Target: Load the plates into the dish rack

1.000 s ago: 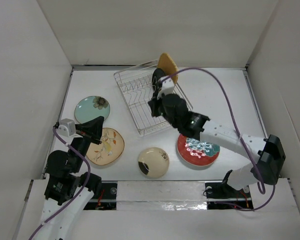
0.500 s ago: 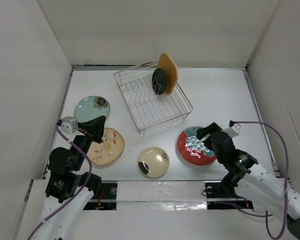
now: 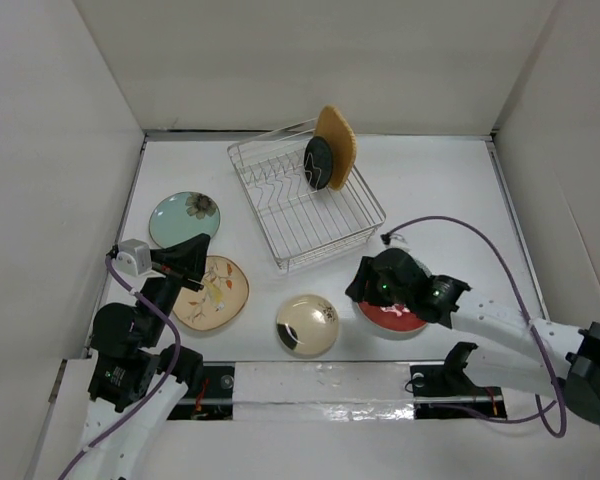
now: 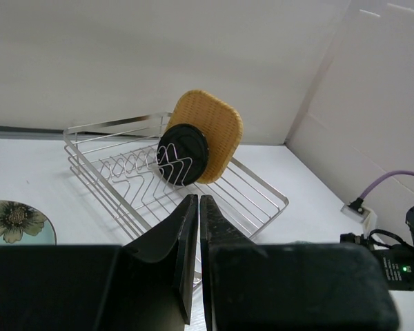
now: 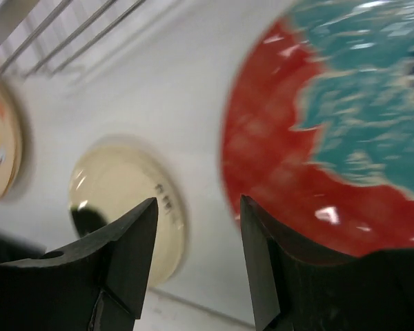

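Note:
The dish rack [image 3: 305,205] sits at the back middle of the table. In it stand the orange plate [image 3: 335,140] and, in front of it, the small black plate [image 3: 319,163], both on edge at the far right corner. My right gripper [image 3: 358,292] hangs open, its jaws about halfway apart, low over the left rim of the red patterned plate [image 5: 317,138], with the cream plate [image 5: 117,200] just to its left. Nothing is between its fingers. My left gripper [image 4: 199,198] is shut and empty above the beige floral plate [image 3: 215,292], pointing at the rack [image 4: 248,186].
The pale teal flowered plate [image 3: 184,217] lies flat at the left, behind the beige one. White walls enclose the table on three sides. A purple cable loops over the right arm.
My right arm has drawn back from the rack, leaving the black plate standing there, and swung down over the red plate with its jaws open. The left arm has barely moved.

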You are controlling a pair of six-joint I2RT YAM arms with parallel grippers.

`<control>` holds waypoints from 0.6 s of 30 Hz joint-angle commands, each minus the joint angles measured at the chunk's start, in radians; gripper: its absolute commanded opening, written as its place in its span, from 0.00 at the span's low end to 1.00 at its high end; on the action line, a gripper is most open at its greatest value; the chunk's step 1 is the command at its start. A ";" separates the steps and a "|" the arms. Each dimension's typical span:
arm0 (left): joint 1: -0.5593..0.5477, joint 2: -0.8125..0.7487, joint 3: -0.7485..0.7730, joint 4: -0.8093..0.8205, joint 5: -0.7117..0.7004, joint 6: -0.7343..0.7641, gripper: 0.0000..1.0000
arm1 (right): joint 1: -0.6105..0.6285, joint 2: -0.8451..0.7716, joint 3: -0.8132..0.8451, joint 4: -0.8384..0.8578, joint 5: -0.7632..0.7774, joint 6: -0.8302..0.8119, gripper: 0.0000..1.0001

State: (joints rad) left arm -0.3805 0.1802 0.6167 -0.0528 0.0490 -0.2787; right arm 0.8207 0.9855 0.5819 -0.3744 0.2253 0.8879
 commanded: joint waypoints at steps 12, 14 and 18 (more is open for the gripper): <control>-0.006 -0.012 0.008 0.044 0.000 -0.002 0.04 | 0.130 0.170 -0.057 -0.054 -0.270 0.068 0.57; -0.006 -0.015 0.008 0.042 0.000 -0.004 0.04 | 0.092 0.151 -0.077 -0.037 -0.235 0.120 0.59; -0.006 -0.012 0.008 0.042 0.000 -0.004 0.04 | -0.014 0.073 -0.108 -0.040 -0.138 0.167 0.61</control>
State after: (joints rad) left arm -0.3805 0.1791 0.6167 -0.0532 0.0479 -0.2783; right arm 0.8749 1.1099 0.4942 -0.4171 -0.0196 0.9905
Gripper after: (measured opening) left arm 0.037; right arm 0.606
